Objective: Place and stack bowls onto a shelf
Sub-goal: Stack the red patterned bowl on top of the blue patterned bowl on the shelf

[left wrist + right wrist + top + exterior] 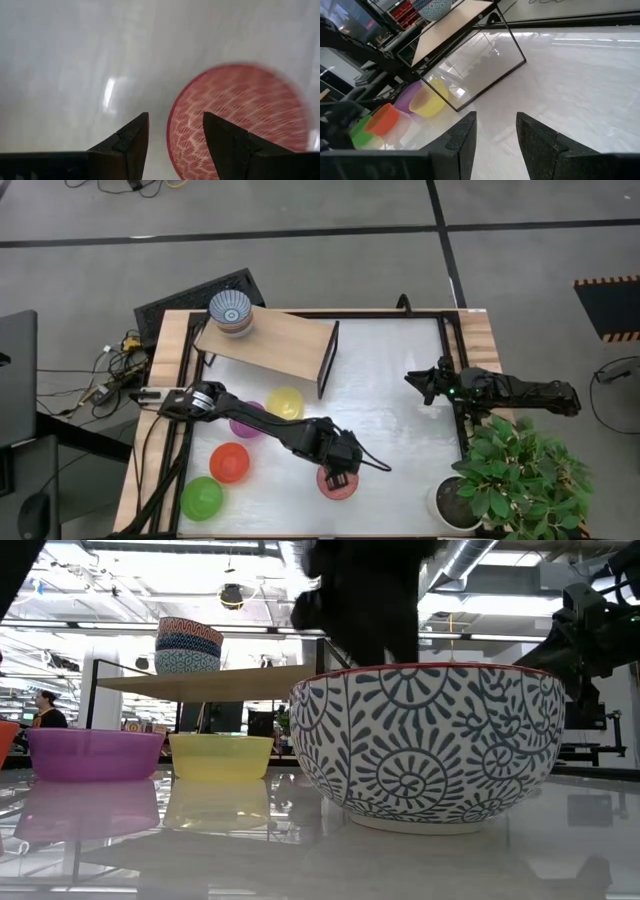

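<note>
The pink-red patterned bowl (338, 482) sits on the table (400, 420) near its front edge, roughly midway across. In the low view its outer wall (428, 745) is white with a dark blue-grey round pattern and a red rim. The left pincer (340, 476) hangs right over this bowl; in the left wrist view its two fingers (131, 141) stand apart, one outside the bowl's rim and the other over the bowl's red netted inside (240, 115), with nothing gripped between them.

On the shelf (275, 345), at its far left end, stands a stack of patterned bowls (231, 312), the blue-grey radial one on top. On the table in front of the shelf, the yellow bowl (285, 402) and the purple bowl (246, 420) sit just beside each other, the purple one partly hidden under the left arm. Nearer the front left corner are the red bowl (229, 463) and the green bowl (202, 498).

The right pincer (420, 383) waits over the right side of the table, its fingers (462, 137) parted and empty. A potted plant (505, 475) stands at the front right corner
</note>
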Available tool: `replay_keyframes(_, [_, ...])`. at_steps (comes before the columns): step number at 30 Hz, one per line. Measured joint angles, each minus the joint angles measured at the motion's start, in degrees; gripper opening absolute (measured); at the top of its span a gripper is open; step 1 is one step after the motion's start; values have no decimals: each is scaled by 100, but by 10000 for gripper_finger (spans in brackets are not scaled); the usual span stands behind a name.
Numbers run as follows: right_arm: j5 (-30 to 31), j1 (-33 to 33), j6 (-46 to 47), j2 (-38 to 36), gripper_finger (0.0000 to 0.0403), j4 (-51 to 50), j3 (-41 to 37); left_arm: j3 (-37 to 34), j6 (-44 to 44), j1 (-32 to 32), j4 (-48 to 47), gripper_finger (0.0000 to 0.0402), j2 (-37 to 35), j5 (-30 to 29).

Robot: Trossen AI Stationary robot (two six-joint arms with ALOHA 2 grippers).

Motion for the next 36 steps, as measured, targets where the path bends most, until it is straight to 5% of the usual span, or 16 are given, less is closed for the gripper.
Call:
replay_keyframes(11, [-29, 0, 0, 9, 164, -2, 0, -15, -3, 42, 107, 165, 763, 739])
replay_keyframes(22, [-29, 0, 0, 9, 164, -2, -2, 16, -222, 71, 41, 10, 579, 840])
replay_keyframes(25, [-29, 0, 0, 9, 164, -2, -2, 43, -234, 78, 32, 27, 590, 921])
replay_keyframes(36, [-29, 0, 0, 9, 164, -2, -2, 43, -339, 95, -27, 199, 605, 646])
